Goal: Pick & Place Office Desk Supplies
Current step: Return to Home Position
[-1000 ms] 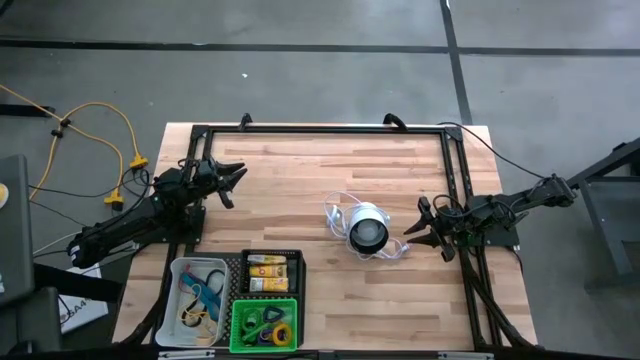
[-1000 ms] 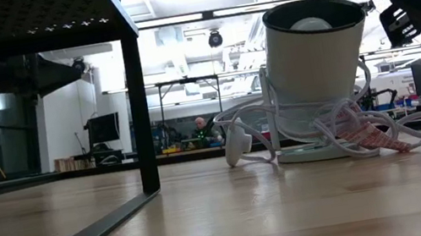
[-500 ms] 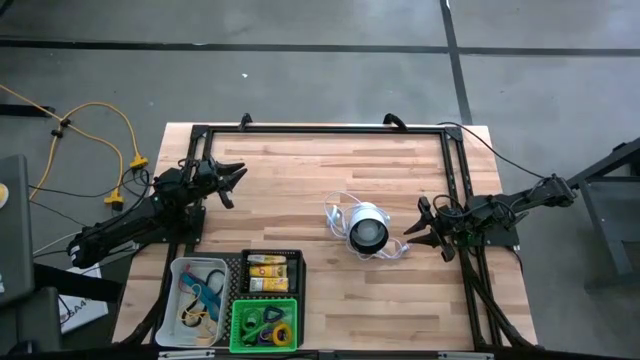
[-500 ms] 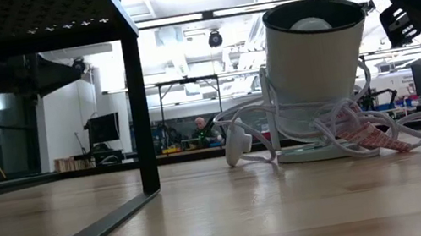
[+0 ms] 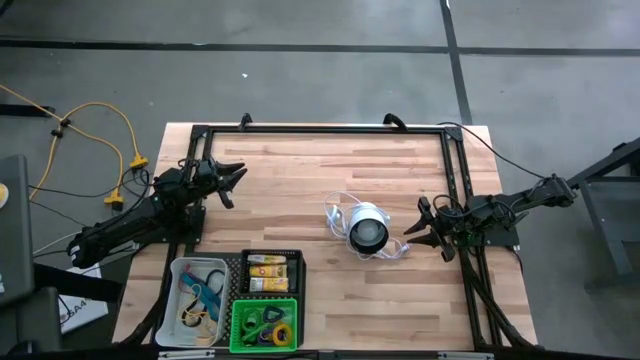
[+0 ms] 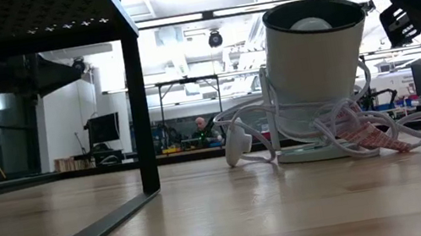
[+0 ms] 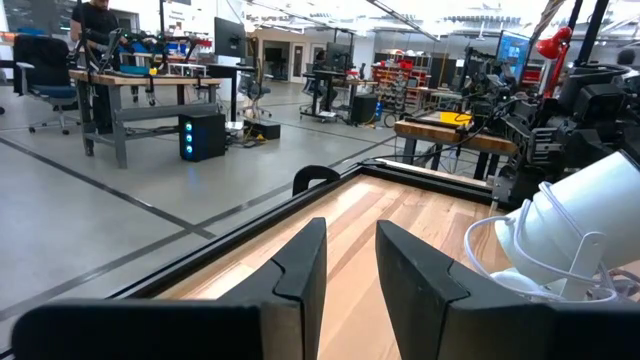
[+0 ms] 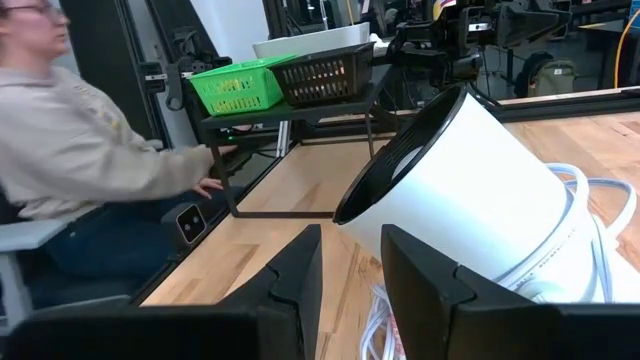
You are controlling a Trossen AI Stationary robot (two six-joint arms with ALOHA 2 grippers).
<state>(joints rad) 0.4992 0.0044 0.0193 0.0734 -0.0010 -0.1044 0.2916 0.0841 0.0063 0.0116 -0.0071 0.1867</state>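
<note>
Nothing moved lately: left gripper, right gripper slightly parted, empty, flanking lamp; supplies sorted, task looks done.

loops too small to count, person cut off

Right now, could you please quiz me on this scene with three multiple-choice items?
1. The white round object lies: A in a bin; B on the floor; C on the table between the left end effector and right end effector.
2. The yellow-and-white packs lie in a bin coloured: A green; B black; C clear.
3. Both end effectors are: A open; B shut; C gripping a cord.
Answers: C, wood surrounds it; B, the black bin holds them; A, each wrist view shows parted fingers.
</note>
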